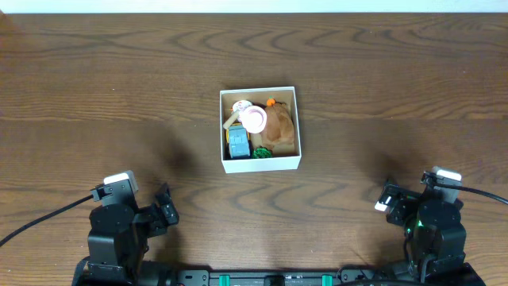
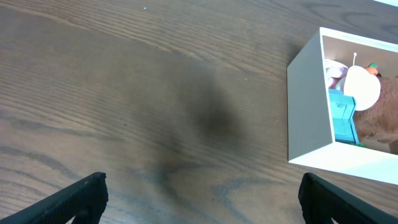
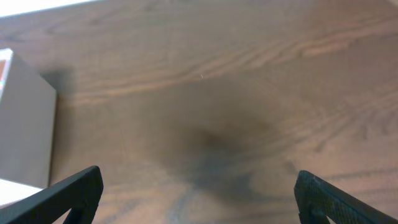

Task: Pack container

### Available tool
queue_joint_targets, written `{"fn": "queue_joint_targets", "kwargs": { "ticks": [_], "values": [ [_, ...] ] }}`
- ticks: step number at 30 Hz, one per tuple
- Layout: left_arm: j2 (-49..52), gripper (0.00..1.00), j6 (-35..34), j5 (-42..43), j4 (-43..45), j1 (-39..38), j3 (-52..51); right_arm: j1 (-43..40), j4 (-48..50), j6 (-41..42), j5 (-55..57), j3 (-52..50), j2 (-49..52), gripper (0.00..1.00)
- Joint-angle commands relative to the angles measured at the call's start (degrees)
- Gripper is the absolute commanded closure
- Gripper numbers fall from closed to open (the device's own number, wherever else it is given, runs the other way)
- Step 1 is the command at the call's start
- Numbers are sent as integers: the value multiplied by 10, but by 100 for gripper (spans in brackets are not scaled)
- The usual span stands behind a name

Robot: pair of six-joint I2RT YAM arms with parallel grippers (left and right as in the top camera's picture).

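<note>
The container (image 1: 261,163), a square white-walled cardboard box, sits at the table's middle. Inside it lie a brown plush toy (image 1: 279,127), a pale pink round piece (image 1: 254,119), a blue toy (image 1: 239,142), a green bit (image 1: 261,152) and an orange bit (image 1: 271,102). In the left wrist view the container (image 2: 308,106) is at the right edge, with the blue toy (image 2: 342,115) showing. In the right wrist view its white wall (image 3: 25,130) is at the left edge. My left gripper (image 2: 202,199) and right gripper (image 3: 199,196) are open and empty, near the table's front edge, far from the container.
The dark wooden table (image 1: 119,79) runs all round the container. The arm bases stand at the front left (image 1: 119,230) and front right (image 1: 432,226).
</note>
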Motion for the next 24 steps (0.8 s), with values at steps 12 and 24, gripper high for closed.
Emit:
{"fn": "queue_joint_targets", "kwargs": {
  "ticks": [12,24],
  "values": [
    [-2,2,-3,1,-4,1,-2,5,-77,9,2,-4,-3,1],
    [-2,2,-3,1,-4,1,-2,-70,225,-208,-237,-148,-138,1]
  ]
}}
